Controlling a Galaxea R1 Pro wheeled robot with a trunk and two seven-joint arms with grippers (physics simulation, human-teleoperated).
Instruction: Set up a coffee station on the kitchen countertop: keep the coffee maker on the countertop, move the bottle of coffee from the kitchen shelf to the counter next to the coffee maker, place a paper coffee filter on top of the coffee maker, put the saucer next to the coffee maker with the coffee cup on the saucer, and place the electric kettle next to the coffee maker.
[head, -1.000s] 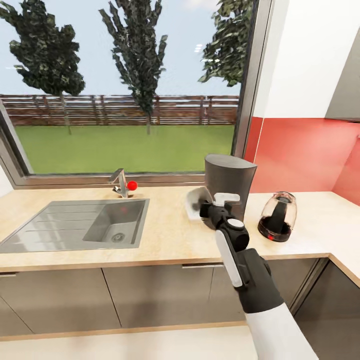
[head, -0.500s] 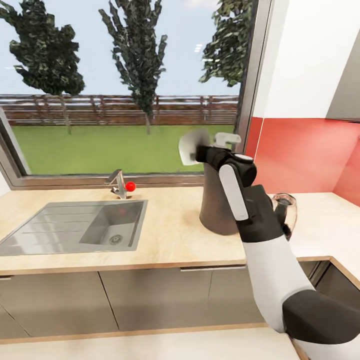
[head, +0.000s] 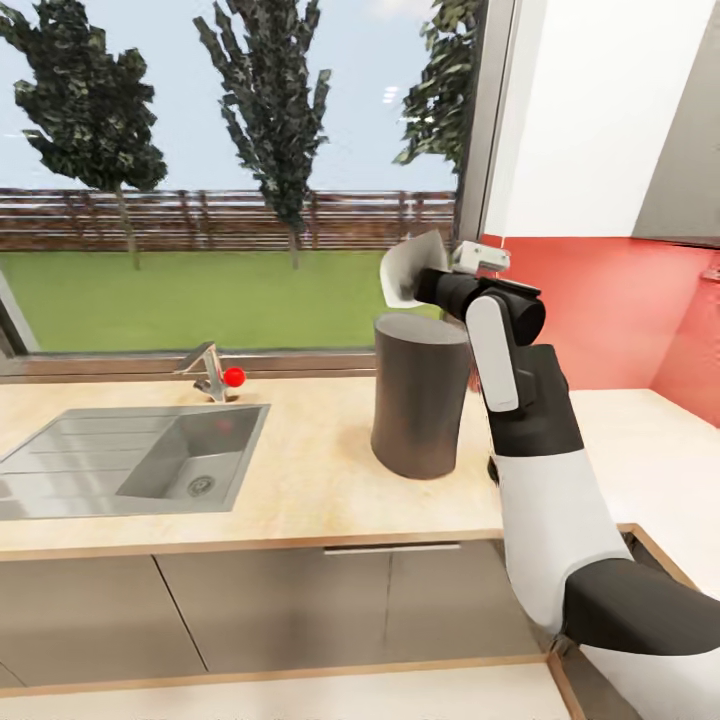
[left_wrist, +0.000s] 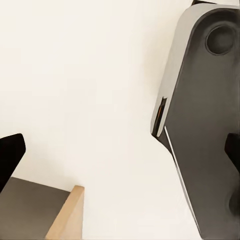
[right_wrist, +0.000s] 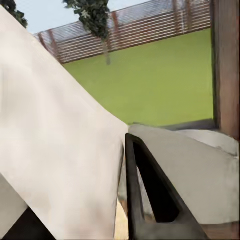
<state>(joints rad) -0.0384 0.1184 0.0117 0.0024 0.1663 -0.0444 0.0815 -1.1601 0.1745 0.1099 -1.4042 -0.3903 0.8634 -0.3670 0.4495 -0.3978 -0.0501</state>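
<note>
One step's nearly there: I've got the right hand (head: 428, 283) pinching the filter (head: 408, 270) just above the maker (head: 420, 395) on the table (head: 300, 490), not dropped on yet, and bottle, saucer and cup are left.

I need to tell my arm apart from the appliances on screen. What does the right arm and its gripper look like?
The right arm is built of glossy white shells alternating with matte black segments: white at the trunk end, a black elbow band, then a black forearm carrying a narrow white strip and a rounded black wrist. The right gripper has dark, slim tapered fingers and a small pale grey block on top.
</note>
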